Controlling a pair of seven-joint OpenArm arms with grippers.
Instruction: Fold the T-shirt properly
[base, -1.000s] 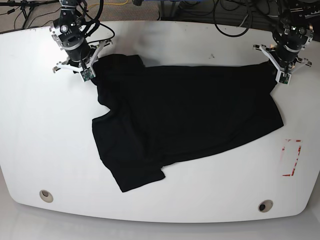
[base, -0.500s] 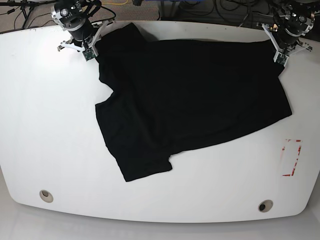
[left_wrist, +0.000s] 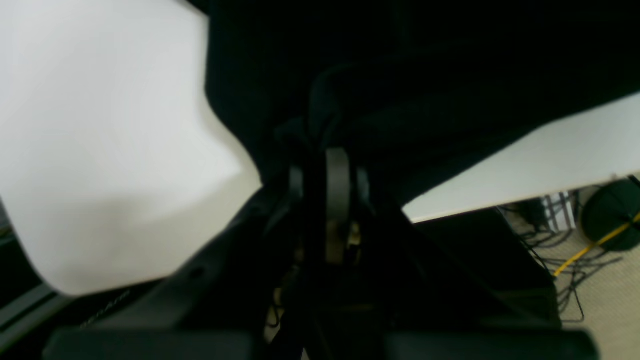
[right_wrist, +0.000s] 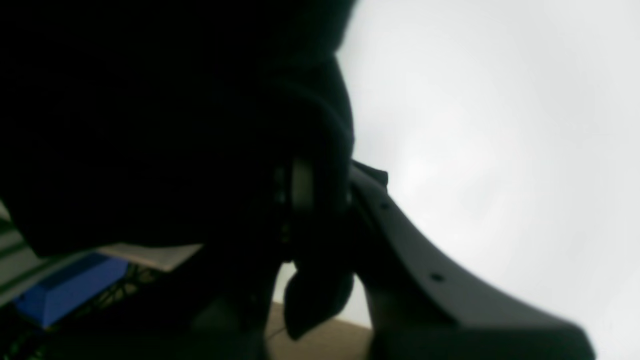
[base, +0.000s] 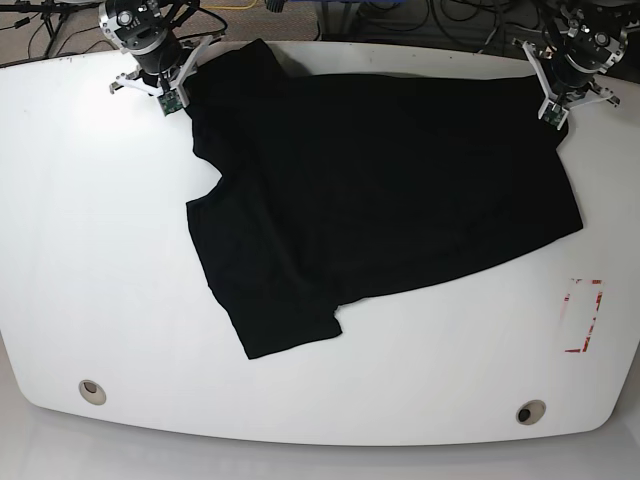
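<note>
Both arms at far bench (base: 60, 200) edge; left gripper (base: 553, 112) and right gripper (base: 172, 100) fingers clamped on T-shirt (base: 380, 190) far corners, cloth spread flat.

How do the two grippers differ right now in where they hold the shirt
The right gripper sits at the T-shirt's far corner on the base view's left, by a sleeve; the left gripper is at the far corner on that view's right, on a straighter edge. Both are shut on black cloth near the table's far edge.

white table (base: 90, 260) with red-outlined rectangle (base: 583, 315) near edge
</note>
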